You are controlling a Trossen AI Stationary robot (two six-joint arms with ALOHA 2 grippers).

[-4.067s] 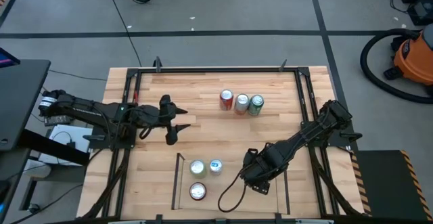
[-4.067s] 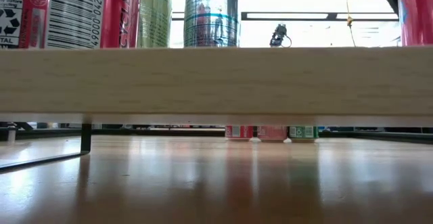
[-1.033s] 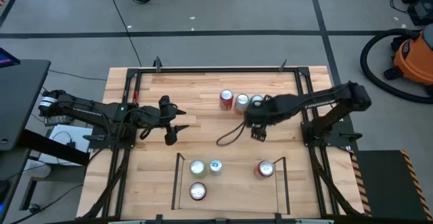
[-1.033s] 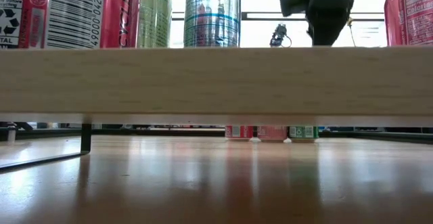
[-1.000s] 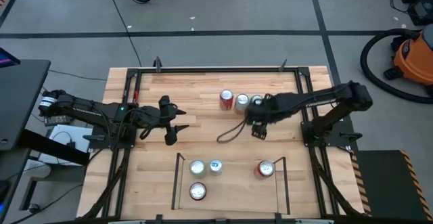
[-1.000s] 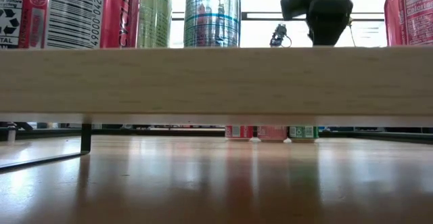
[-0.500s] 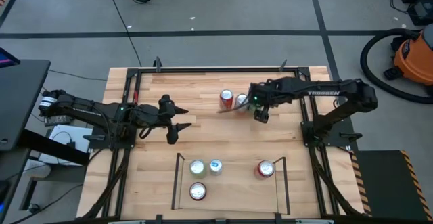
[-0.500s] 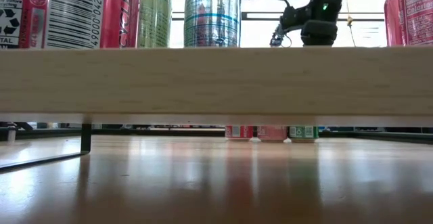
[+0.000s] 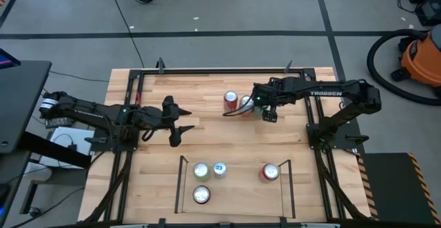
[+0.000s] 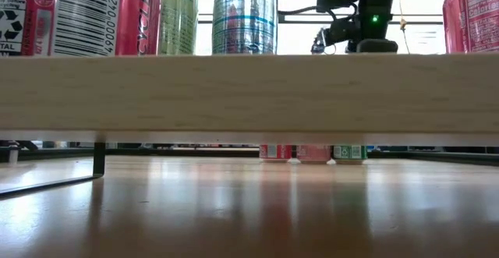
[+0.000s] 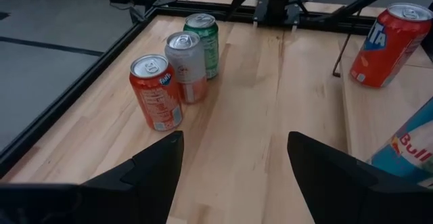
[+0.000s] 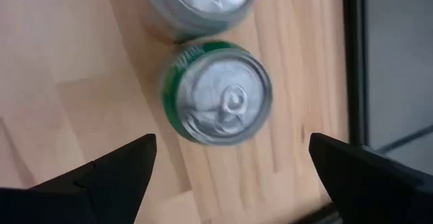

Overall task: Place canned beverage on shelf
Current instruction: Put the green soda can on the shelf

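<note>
The right tool [image 9: 267, 111] hangs above the row of three cans at the far middle of the bench [image 9: 207, 135], its fingers spread wide and grasping nothing. In the right wrist view the two dark fingers [image 12: 108, 173] stand well apart on either side of the green can [image 12: 218, 102], which is seen from straight above, upright, with its silver lid and pull tab facing the camera. Just beside the green can stands the pale can [image 12: 197, 1], and beyond that the orange can [image 11: 156, 92], the three of them in a close line; whether they touch cannot be told.

Nearer the front edge of the bench lies the shelf [image 9: 182, 187], a thin black rod frame with a light wood floor. Four cans stand on it: a red can [image 9: 269, 172] toward its right end, and at its left end a green-topped can [image 9: 200, 171], a blue and silver can [image 9: 219, 168] and another red can [image 9: 200, 195].

The left tool [image 9: 183, 127] waits over the left part of the bench, partly spread and empty.
</note>
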